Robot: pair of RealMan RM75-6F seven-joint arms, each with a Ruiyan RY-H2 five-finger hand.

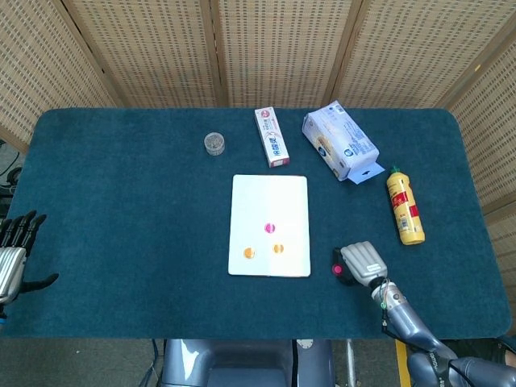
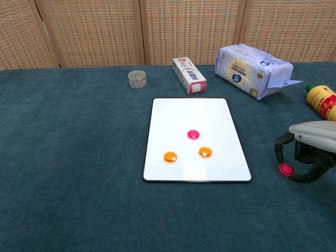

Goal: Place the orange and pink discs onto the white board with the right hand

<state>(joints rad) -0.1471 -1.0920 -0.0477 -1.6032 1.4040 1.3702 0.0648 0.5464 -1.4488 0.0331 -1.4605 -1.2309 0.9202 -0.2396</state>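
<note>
Board (image 2: pixel 196 113): white, lying flat mid-surface, already carrying two orange discs (image 2: pixel 170 156) and one pink disc (image 2: pixel 193 134).
Loose pink disc (image 2: pixel 285 169): pinched by the right hand (image 2: pixel 307 151), right of the board, apparently ready for carrying over.
Left hand (image 1: pixel 14 254): idle at the surface edge, fingers apart, holding nothing.

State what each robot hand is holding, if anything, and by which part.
The right hand pinches a small pink round disc by its edge, between fingertips. The left hand holds nothing.
</note>
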